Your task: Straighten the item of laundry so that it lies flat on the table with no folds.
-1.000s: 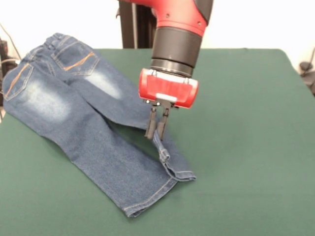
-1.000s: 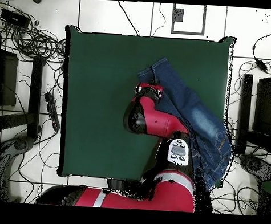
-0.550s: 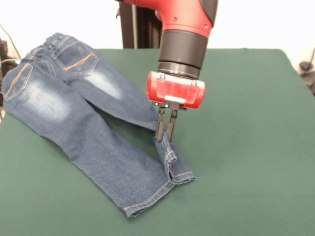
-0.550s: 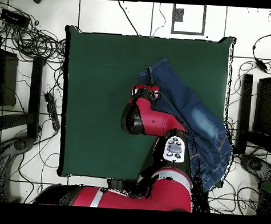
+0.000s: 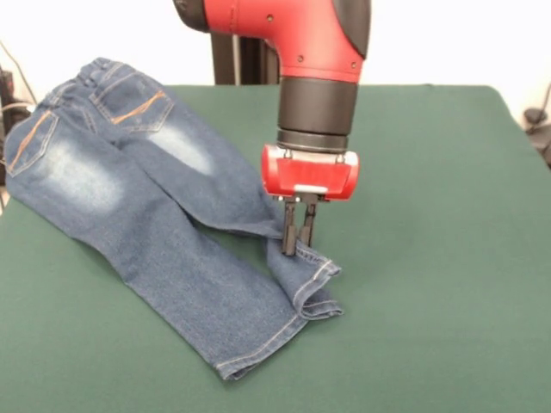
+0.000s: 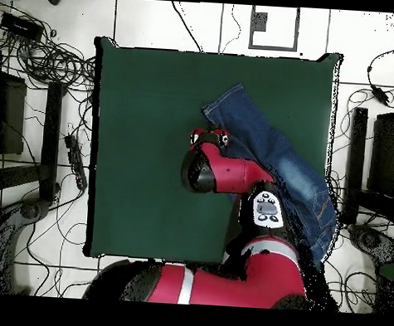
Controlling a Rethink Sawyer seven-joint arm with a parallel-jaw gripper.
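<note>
jeans [image 5: 129, 198] | blue denim, back pockets up | one leg hem crumpled | table [image 5: 430, 258] green

You have the jeans [image 5: 146, 198] on the table's [image 5: 430, 258] left half in the front view, waistband at the far-left corner, legs running near-right; the gripper [image 5: 296, 243] stands on the upper leg's hem.

In the overhead view the arm [image 6: 233, 168] hides part of the jeans [image 6: 275, 158].
</note>
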